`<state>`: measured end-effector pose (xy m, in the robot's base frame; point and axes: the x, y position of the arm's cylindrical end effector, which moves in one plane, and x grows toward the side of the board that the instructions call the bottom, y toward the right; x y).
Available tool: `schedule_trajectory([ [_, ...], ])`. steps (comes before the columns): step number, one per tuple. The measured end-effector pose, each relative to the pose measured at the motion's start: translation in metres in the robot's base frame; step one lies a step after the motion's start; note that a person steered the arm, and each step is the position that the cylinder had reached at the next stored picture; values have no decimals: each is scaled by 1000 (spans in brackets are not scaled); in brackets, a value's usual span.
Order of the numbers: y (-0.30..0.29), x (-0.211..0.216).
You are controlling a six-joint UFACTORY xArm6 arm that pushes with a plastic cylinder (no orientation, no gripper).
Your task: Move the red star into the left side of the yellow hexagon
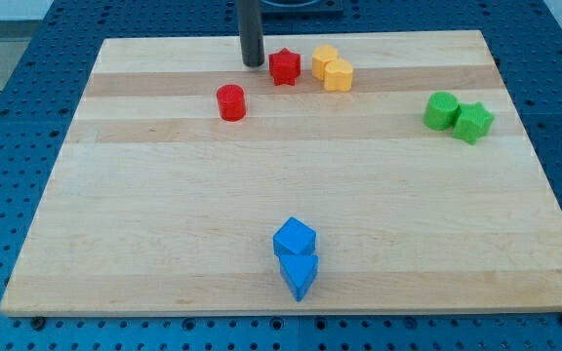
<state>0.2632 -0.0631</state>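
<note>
Red, star-shaped and small, the red star block sits near the view's top edge of the pale wooden desk, a little left of centre. Just beside it on the view's right lie two yellow blocks: the yellow hexagon nearer the star, with a narrow gap between them, and a second yellow block touching the hexagon on its lower right; its shape I cannot make out.

The dark rod comes down just to the view's left of the star, and my tip rests on the wood close beside it, whether touching I cannot tell. No pincer exists on this arm, so nothing is held; the rod can only shove.

The job looks nearly done, and the risk lies in that last short push. A star's points give an uneven face, so a push slightly off its middle would likely spin it or send it slipping past the hexagon toward the view's top or bottom. Too firm a push would probably drive star and hexagon together and knock the second yellow block along.

A red cylinder stands below and left of the tip, out of the path. Well apart, a green cylinder touches a green star at the view's right, and two blue blocks huddle near the bottom.
</note>
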Motion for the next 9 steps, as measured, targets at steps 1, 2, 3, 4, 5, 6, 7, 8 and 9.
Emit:
schedule_trajectory([
  [1,-1,14],
  [2,0,17],
  [3,10,17],
  [4,26,17],
  [5,31,17],
  [6,34,17],
  [7,40,17],
  [8,40,17],
  [9,41,17],
])
